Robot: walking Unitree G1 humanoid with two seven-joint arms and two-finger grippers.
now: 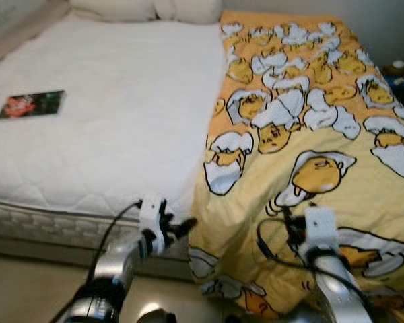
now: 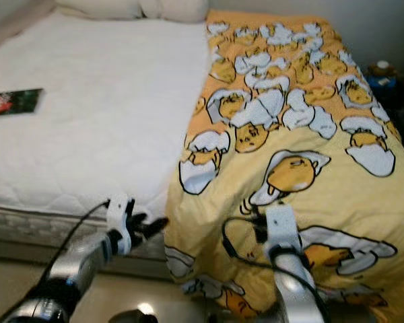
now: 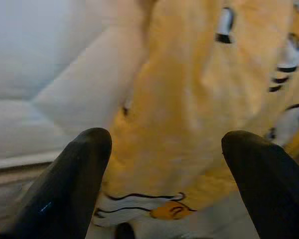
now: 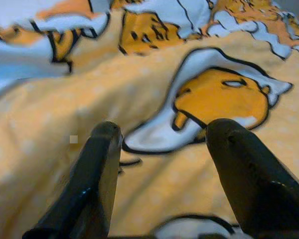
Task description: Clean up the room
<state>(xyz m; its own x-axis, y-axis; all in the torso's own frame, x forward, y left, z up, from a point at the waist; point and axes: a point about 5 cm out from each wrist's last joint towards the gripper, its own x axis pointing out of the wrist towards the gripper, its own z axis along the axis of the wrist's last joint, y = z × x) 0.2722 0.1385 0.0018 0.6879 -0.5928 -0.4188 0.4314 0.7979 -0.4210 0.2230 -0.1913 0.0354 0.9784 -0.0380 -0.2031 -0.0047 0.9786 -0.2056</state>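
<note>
Both tools (image 1: 178,229) (image 4: 162,149) spread near blanket (image 1: 323,134); book (image 1: 31,104) beyond.

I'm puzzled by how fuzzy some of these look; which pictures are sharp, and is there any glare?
Left wrist view: soft and smeared, the yellow cartoon-egg blanket blurred beyond the left gripper. Right wrist view: sharper print, near black fingers soft. Eye views: mildly soft, with a bright glare spot on the shiny beige floor.
</note>
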